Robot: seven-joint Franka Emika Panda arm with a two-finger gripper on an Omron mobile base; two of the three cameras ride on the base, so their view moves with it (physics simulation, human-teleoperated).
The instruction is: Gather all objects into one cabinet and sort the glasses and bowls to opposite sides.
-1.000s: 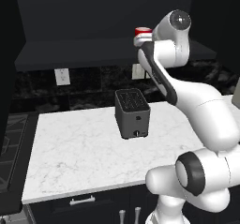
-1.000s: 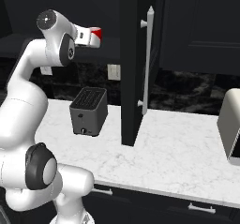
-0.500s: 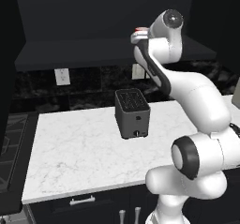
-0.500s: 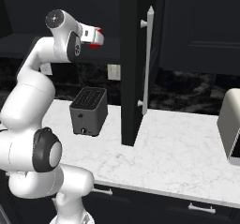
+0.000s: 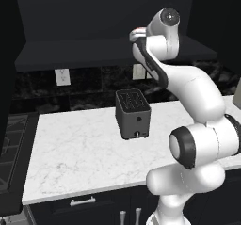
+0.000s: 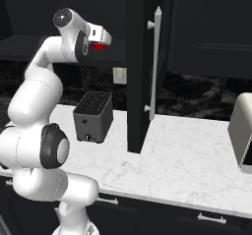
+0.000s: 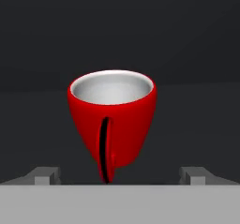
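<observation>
- The red mug is sitting upright in the hand view, its white inside showing and its handle turned edge-on toward the camera, so the handle is reading as a thin dark slot.
- The foot of the mug is showing just above the grey band at the bottom, but I cannot tell what exactly it is resting on; the surroundings are just dark, with a faint lighter ledge line running behind it.
- The gripper is standing with its jaws spread wide, one fingertip well to the left of the mug and the other well to the right, neither touching it; nothing is being held.
- In the right base view the hand is reaching toward the dark recess beside the cabinet door, and a small patch of red below the hand's white end is all that is showing of the mug there.
- The door is standing open edge-on, with its long pale bar handle facing right; the cabinet's interior is too dark to make out.
- In the left base view the arm is blocking most of the hand, and the mug is hidden behind it except for a thin red sliver above the hand.
- A dark toaster is standing on the white marble counter, well below the hand.
- A pale appliance is being cut off by the right edge of the right base view.
</observation>
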